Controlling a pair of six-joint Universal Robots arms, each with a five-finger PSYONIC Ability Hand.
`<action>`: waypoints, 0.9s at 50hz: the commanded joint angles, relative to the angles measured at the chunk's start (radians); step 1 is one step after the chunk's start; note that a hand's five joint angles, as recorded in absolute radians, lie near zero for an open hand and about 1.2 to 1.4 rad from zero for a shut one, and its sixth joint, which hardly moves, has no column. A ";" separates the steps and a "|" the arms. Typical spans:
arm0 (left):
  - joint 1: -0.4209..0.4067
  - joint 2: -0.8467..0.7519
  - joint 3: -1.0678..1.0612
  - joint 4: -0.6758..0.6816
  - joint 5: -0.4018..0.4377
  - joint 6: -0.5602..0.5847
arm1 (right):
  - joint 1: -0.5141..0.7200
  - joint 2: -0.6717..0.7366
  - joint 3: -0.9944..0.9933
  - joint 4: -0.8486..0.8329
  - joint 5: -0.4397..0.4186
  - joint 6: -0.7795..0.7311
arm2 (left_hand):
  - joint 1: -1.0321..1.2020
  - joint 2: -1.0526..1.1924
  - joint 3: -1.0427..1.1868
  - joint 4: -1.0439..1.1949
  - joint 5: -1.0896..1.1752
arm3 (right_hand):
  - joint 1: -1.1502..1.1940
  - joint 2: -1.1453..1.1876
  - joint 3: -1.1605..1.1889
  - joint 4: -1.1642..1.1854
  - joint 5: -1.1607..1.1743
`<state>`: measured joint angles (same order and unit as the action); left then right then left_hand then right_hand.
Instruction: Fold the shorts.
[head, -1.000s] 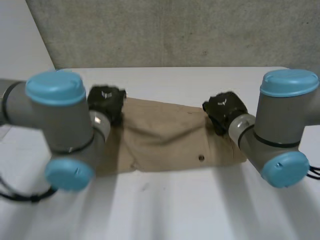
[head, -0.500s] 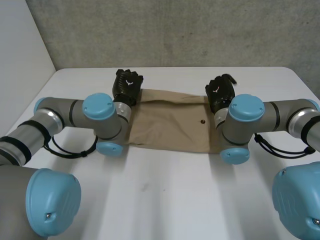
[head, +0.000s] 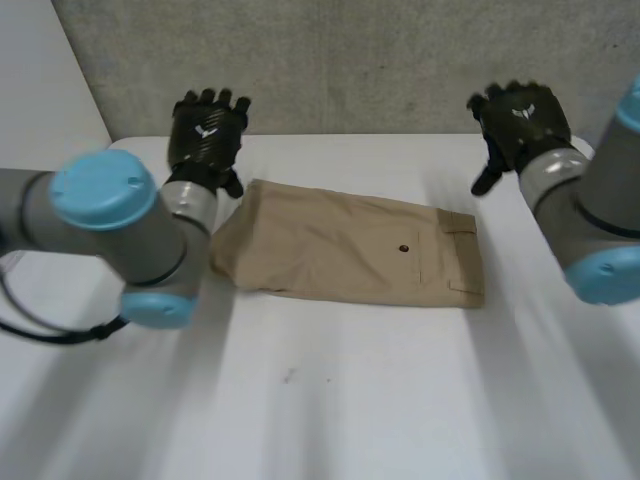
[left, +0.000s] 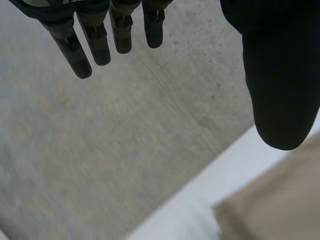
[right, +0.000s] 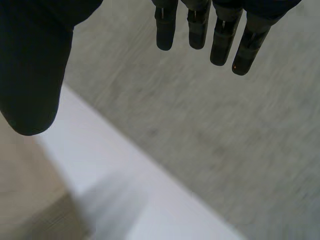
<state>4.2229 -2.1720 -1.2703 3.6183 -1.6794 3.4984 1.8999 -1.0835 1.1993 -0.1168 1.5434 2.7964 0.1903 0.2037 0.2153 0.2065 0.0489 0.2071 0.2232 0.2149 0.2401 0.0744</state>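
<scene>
Folded tan shorts (head: 350, 248) lie flat across the middle of the white table (head: 330, 400), waistband and a buttoned back pocket toward the right end. My left hand (head: 205, 128) is raised above the far left corner of the shorts, fingers spread and straight, holding nothing. My right hand (head: 515, 118) hovers beyond the far right end, also open and empty. In the left wrist view the straight fingers (left: 95, 35) and the thumb point at the wall, with a corner of the shorts (left: 280, 210) under the thumb. In the right wrist view the fingers (right: 210, 35) are straight too, over the table's far edge, with tan cloth (right: 22, 200) below the thumb.
A grey concrete wall (head: 350, 60) stands right behind the table's far edge. A white side wall (head: 40, 80) rises at the left. Bare table stretches in front of the shorts.
Both hands have let go of the shorts' far edge, opened, and risen up and outward. The shorts now lie uncovered and folded on the table.
</scene>
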 joint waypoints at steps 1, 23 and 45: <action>0.019 0.188 -0.245 -0.178 0.001 -0.281 | -0.047 -0.053 0.218 0.151 -0.039 0.069 | -0.003 -0.017 -0.028 -0.019 -0.036 | 0.277 0.261 0.269 0.244 0.235; 0.022 0.218 -0.471 -0.095 -0.008 -0.369 | -0.041 0.131 0.391 -0.227 -0.075 0.063 | 0.000 -0.014 -0.025 -0.017 -0.033 | 0.523 0.507 0.516 0.490 0.482; 0.031 0.222 -0.472 -0.098 -0.010 -0.368 | -0.150 -0.030 0.272 0.055 -0.029 -0.248 | -0.006 -0.020 -0.031 -0.022 -0.039 | 1.189 1.173 1.181 1.156 1.147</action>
<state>4.2491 -1.9534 -1.7419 3.5219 -1.6885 3.1303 1.7925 -1.0547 1.5232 -0.2072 1.5067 2.7469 0.1903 0.2037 0.2153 0.2065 0.0489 0.9133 1.1809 1.1792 1.1896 0.9498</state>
